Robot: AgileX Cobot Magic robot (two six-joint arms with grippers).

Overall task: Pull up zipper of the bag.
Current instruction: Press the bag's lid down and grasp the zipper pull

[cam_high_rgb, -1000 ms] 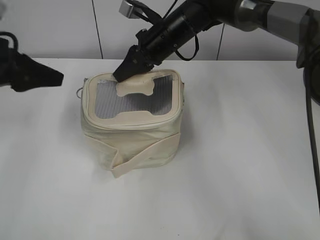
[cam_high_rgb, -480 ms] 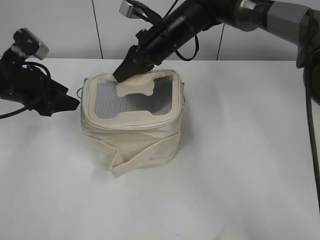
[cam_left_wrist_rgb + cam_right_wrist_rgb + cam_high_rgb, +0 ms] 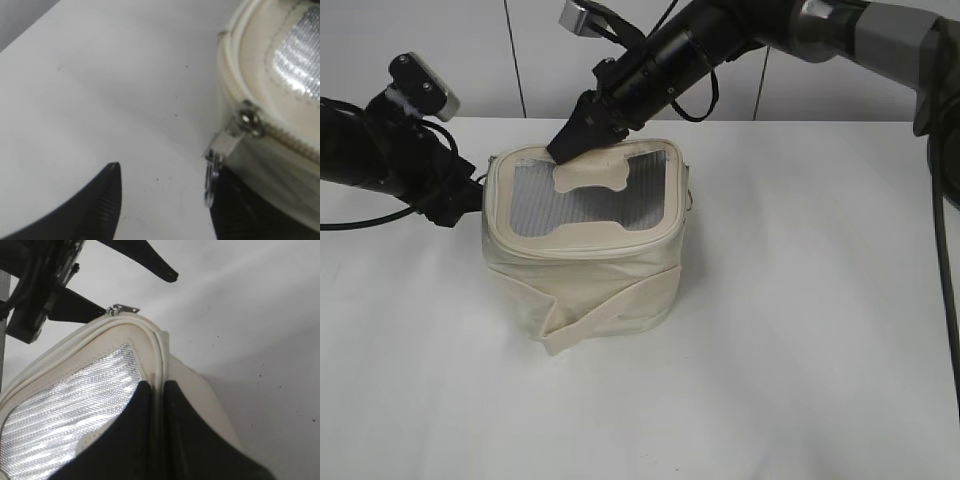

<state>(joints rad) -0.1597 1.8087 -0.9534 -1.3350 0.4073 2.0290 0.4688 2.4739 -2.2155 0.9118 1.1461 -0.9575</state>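
Exterior cam: chest height, slanted down at the table (image 3: 800,330), mid-distance, facing the far wall. Left wrist cam — very close, low, looking right at the bag (image 3: 280,75) left edge and zipper pull (image 3: 225,150). Right wrist cam — close, above the bag's far rim, looking left. All three share that left corner.

- Bag (image 3: 585,265): I saw matt cream leather-like cloth, smooth.
- Top panel (image 3: 65,410): shiny silver woven mesh.
- Zipper pull (image 3: 220,155): glossy metal.
- Table (image 3: 800,350): matt white, smooth.
- Gripper fingers (image 3: 97,205): matt black, ribbed.
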